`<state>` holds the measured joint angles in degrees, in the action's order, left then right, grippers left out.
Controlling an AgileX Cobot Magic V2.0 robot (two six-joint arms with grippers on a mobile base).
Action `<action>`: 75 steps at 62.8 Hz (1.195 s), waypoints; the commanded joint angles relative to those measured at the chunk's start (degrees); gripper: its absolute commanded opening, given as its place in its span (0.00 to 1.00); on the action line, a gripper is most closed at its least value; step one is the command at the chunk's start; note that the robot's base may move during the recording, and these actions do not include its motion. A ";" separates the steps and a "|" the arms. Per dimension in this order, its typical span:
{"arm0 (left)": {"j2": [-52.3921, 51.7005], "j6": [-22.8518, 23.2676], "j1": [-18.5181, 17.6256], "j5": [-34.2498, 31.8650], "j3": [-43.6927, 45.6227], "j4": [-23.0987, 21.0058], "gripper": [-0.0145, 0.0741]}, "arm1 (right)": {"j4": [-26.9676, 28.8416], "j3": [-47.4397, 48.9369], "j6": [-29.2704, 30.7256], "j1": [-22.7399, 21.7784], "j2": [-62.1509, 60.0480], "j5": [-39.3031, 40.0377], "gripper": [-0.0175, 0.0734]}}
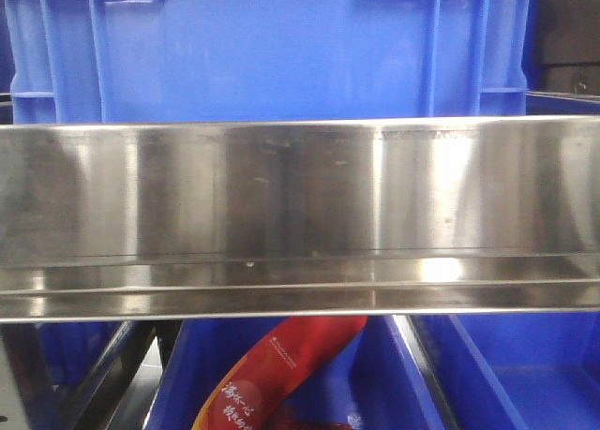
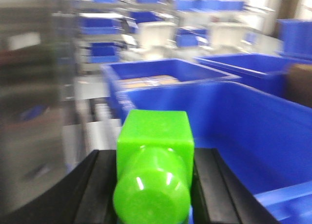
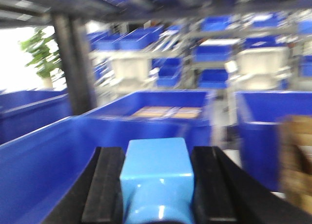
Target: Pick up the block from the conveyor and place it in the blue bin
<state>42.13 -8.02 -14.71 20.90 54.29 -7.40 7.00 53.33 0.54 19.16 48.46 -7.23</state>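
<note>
Left wrist-mounted view first: a bright green block point(image 2: 155, 133) is clamped between the black pads point(image 2: 100, 185) of the left pincer point(image 2: 153, 185). Its square body is pointed forward and a rounded, glossy knob is turned back toward the lens. It is gripped by its flat sides, presumably so that it cannot twist while carried. A blue bin point(image 2: 253, 121) is seen just ahead and to the right of the pincer, so the drop is judged close.

Over to the right wrist-mounted view: the right pincer point(image 3: 156, 185) is closed on a pale blue block point(image 3: 157, 158) of the same square-and-knob shape, smooth, with a small highlight. A blue wall point(image 3: 34, 160) is seen along the pincer's left, and another bin point(image 3: 146, 124) straight ahead. The conveyor is shown in none of the views, and both wrist views are blurred.
</note>
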 commanded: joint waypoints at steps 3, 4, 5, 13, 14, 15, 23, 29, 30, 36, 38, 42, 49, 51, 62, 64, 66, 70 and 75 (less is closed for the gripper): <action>6.69 -0.87 -6.92 -4.09 3.91 0.51 0.04 | 0.21 3.38 0.44 4.07 6.61 3.27 0.01; 7.59 -0.87 -7.71 -4.51 4.31 0.64 0.04 | 0.21 3.70 0.44 4.53 7.32 3.61 0.01; 8.51 -0.87 -8.48 -5.03 4.75 0.76 0.04 | 0.21 3.99 0.44 4.98 8.33 3.89 0.01; 17.57 -0.87 -14.46 -10.40 8.87 0.90 0.04 | 0.21 5.97 0.44 8.69 13.74 6.52 0.01; 18.53 -0.87 -14.89 -11.25 9.32 0.90 0.04 | 0.21 6.14 0.44 9.21 14.33 6.67 0.01; 19.47 -0.87 -15.31 -11.70 9.78 0.90 0.04 | 0.21 6.29 0.44 9.57 14.85 7.23 0.01; 27.64 -0.76 -16.99 -13.39 13.84 -2.11 0.04 | 0.21 7.25 0.44 12.17 19.47 9.03 0.01; 31.83 -0.76 -16.99 -12.59 15.96 -6.00 0.04 | 0.21 8.20 0.44 12.83 22.26 9.21 0.02; 32.29 -0.76 -16.99 -12.59 16.13 -6.29 0.04 | 0.21 8.19 0.44 12.83 22.54 9.21 0.02; 34.47 -0.76 -16.99 -12.72 16.64 -6.89 0.05 | 0.21 8.83 0.44 12.83 24.29 8.61 0.07; 34.85 -0.76 -16.99 -12.49 16.64 -6.89 0.08 | 0.21 8.83 0.44 12.83 24.71 8.39 0.12; 35.36 -0.76 -16.99 -11.80 16.64 -6.89 0.16 | 0.21 8.93 0.44 12.83 25.42 8.39 0.25; 35.47 -0.76 -16.99 -10.84 16.64 -6.89 0.44 | 0.21 8.93 0.44 12.83 25.71 8.25 0.52; 35.47 -0.76 -16.99 -10.84 16.64 -6.89 0.51 | 0.21 8.93 0.44 12.83 25.71 8.25 0.60; 35.26 -0.76 -16.99 -11.18 16.64 -6.89 0.72 | 0.21 9.04 0.44 12.83 25.30 9.14 0.73; 34.96 -0.76 -16.99 -11.18 16.64 -6.89 0.71 | 0.21 9.04 0.44 12.83 25.03 9.14 0.72; 34.46 -0.76 -16.99 -11.18 16.64 -6.89 0.70 | 0.21 9.17 0.44 12.83 24.56 8.87 0.69; 32.99 -0.76 -16.99 -11.18 16.64 -6.89 0.61 | 0.21 9.27 0.44 12.83 23.14 8.37 0.58; 31.23 -0.76 -16.99 -11.18 16.64 -6.89 0.42 | 0.21 9.27 0.44 12.83 21.41 7.79 0.38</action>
<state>75.75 -8.83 -31.31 10.77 70.35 -13.92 7.00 62.19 0.80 32.01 72.05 0.00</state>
